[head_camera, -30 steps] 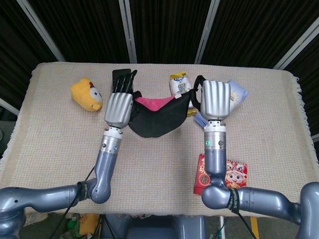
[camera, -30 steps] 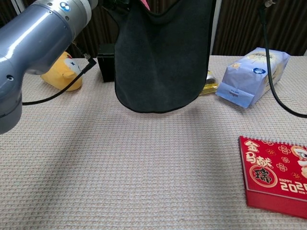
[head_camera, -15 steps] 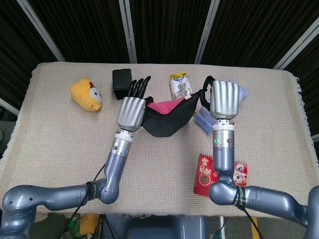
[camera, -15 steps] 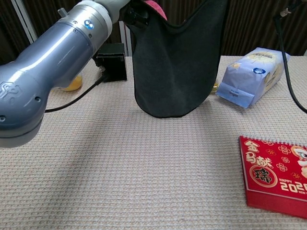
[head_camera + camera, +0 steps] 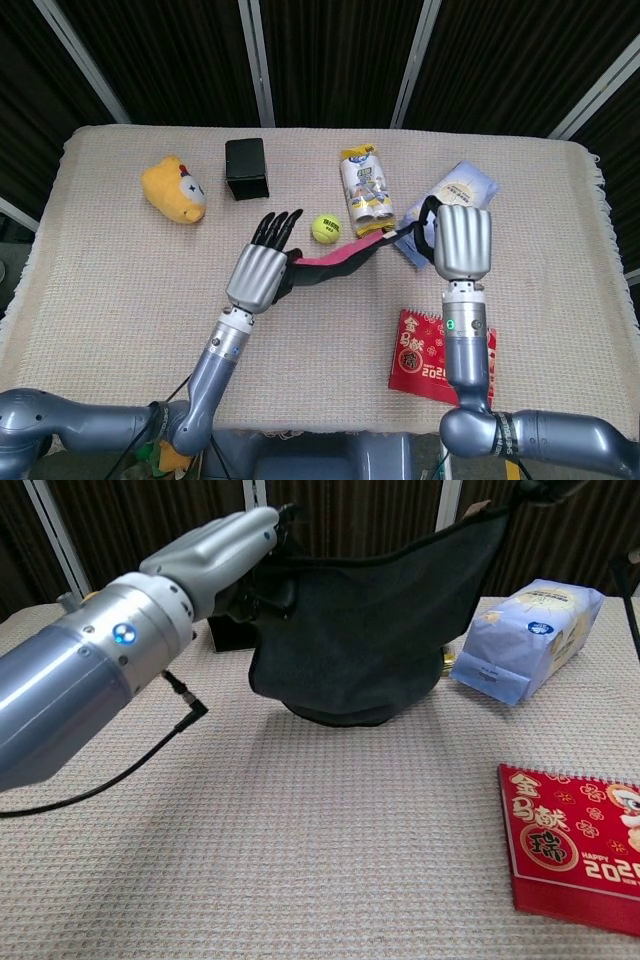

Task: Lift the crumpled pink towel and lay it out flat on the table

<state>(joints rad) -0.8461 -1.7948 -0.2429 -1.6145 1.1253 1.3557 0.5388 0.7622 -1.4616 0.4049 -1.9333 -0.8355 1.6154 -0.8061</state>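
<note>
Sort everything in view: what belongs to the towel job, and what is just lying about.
Part of the job:
pink towel, stretched between the hands, dark underside showing
left hand, gripping one end
right hand, holding the other end

Just lying about:
tennis ball
black box
yellow plush toy
snack packet
blue bag
red calendar

Counter covered in beige woven cloth. Lying on it: yellow plush toy, black box, tennis ball, snack packet, pale blue bag, red calendar near front right.
</note>
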